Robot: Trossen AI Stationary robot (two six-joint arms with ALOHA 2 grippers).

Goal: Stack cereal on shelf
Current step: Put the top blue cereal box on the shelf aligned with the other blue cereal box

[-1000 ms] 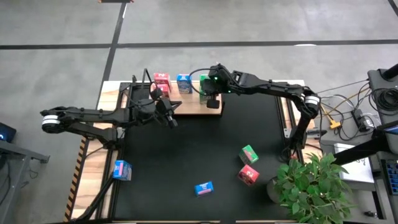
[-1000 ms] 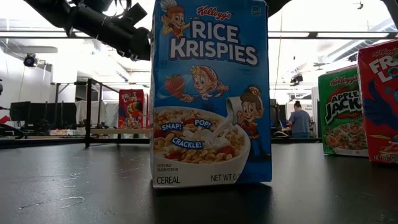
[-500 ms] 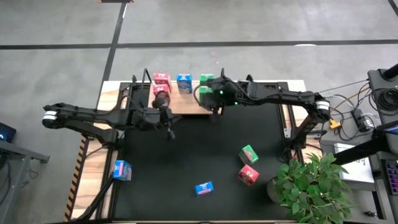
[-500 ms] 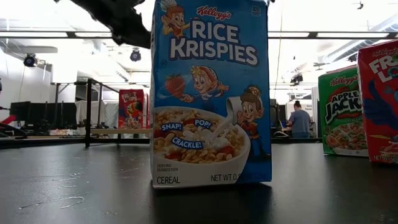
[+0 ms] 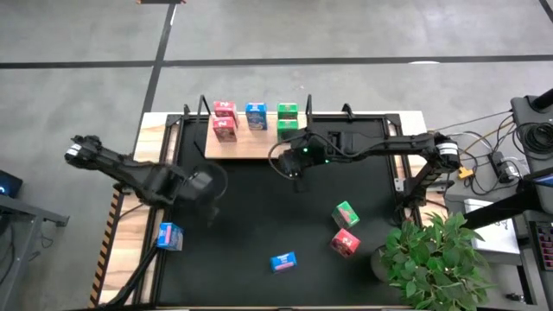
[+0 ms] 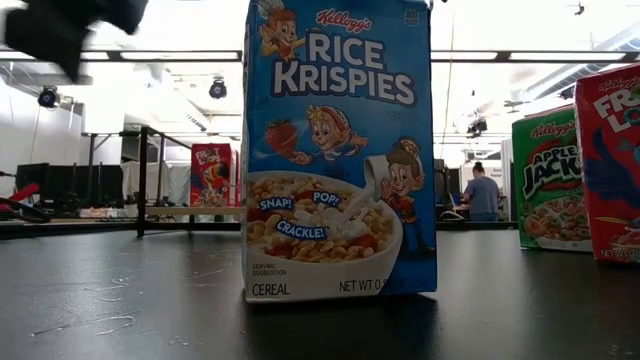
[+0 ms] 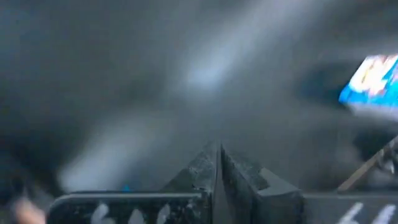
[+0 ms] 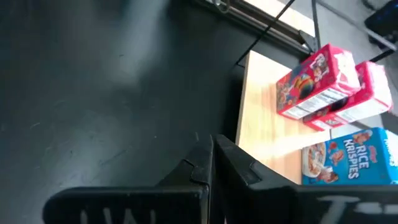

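The shelf [image 5: 256, 145], a light wooden board, lies at the mat's far side. On it stand two pink-red cereal boxes [image 5: 225, 118], a blue one [image 5: 256, 115] and green ones [image 5: 288, 119]. My left gripper [image 5: 206, 188] is shut with nothing in it and hangs over the mat's left part, pointing down, with a blue box [image 7: 373, 79] ahead of it. My right gripper [image 8: 211, 155] is shut with nothing in it and hovers just off the shelf's near edge [image 8: 261, 130]. Loose boxes stand on the mat: blue [image 5: 282, 261], green [image 5: 346, 212], pink-red [image 5: 345, 243].
Another blue box [image 5: 169, 235] stands on the mat's left edge. A potted plant [image 5: 432, 255] is at the near right corner, with cables and gear [image 5: 501, 164] to its right. The low view is filled by the blue box [image 6: 340, 150], with green [image 6: 548, 180] and pink-red [image 6: 612, 165] beside it.
My left gripper has drawn away from the pink-red boxes on the shelf toward the table's near left and has tipped to point down. My right gripper has backed off the shelf's green boxes toward the near edge. Both have shut.
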